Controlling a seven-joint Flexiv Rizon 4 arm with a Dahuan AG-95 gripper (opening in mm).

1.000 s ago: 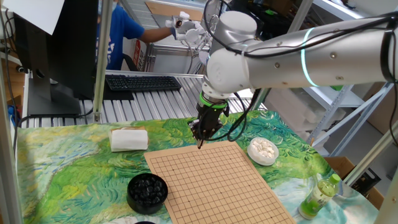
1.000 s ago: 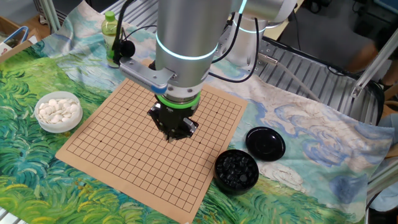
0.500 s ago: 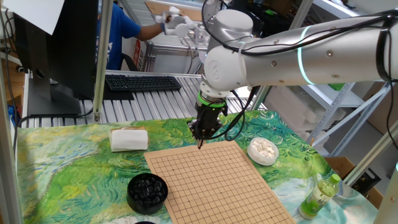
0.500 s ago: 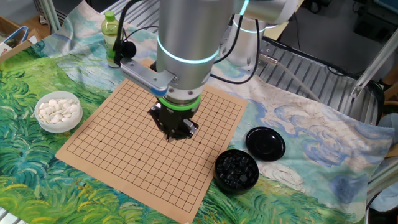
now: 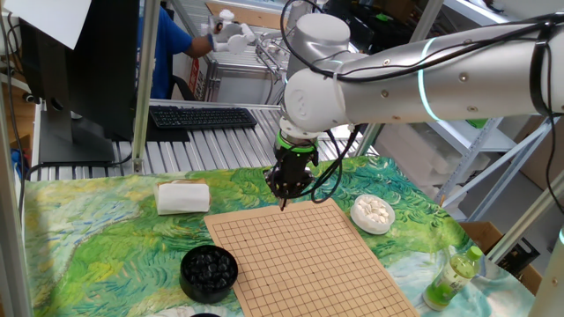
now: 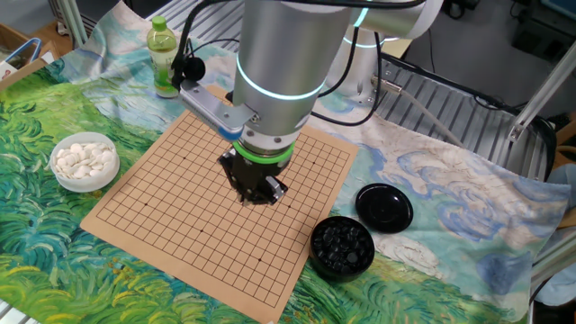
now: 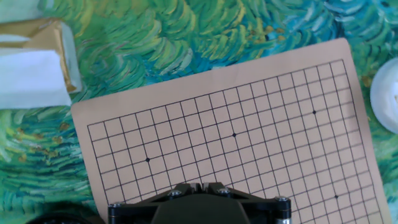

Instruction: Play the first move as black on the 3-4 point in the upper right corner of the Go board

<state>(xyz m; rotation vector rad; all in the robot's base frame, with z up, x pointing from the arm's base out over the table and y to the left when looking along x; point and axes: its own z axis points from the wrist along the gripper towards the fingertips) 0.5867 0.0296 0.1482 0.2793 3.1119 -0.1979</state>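
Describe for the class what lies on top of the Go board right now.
No stones show on the visible grid of the Go board. The end effector hangs above it, and it hides some crossings beneath; whether it holds a stone cannot be seen.

Arm bent downward, claw pointing straight down; jaw state unclear.

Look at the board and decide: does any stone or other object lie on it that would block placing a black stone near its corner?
Nothing visible does. The board is bare of stones in every view; only the gripper hangs above it.
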